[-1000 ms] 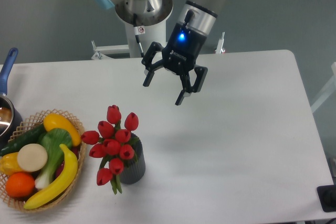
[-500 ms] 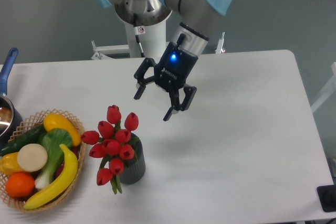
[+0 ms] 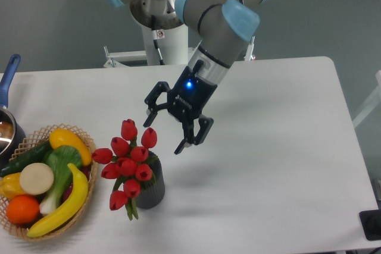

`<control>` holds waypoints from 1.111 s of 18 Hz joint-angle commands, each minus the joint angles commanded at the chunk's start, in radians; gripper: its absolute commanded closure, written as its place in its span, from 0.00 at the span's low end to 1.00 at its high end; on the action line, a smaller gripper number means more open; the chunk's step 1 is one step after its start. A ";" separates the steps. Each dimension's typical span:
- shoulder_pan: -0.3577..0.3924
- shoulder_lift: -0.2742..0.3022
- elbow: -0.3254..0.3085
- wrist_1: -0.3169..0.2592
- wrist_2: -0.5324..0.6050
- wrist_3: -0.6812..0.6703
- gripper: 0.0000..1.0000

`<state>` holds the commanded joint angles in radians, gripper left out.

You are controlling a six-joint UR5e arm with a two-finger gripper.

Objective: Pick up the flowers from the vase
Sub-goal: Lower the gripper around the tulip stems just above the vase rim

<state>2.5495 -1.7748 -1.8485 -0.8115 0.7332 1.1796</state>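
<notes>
Since the earlier frame the gripper (image 3: 163,129) has travelled down and toward 8 o'clock, ending just beside the uppermost buds. Much of the vase (image 3: 152,187) is masked by the flowers (image 3: 128,162) standing in it; only its ribbed dark side at 5 o'clock of the bunch shows. A blue-handled pot (image 3: 7,114) is cut off by the left edge, and a dark object (image 3: 371,225) by the lower right corner. The arm reaches in from 12 o'clock, wrist tilted, blue light lit. The fingers (image 3: 189,137) are spread wide, holding nothing, above the white bench (image 3: 274,147). A wicker basket (image 3: 88,147) of produce sits at 9 o'clock of the vase.
</notes>
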 joint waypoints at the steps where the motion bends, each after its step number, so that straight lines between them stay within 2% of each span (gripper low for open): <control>1: -0.002 -0.008 0.005 0.011 0.000 0.000 0.00; 5: -0.028 -0.058 0.058 0.012 0.002 -0.002 0.00; 18: -0.058 -0.112 0.064 0.018 -0.006 -0.002 0.00; 20: -0.083 -0.126 0.078 0.023 -0.006 -0.006 0.00</control>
<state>2.4668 -1.9006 -1.7703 -0.7885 0.7271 1.1735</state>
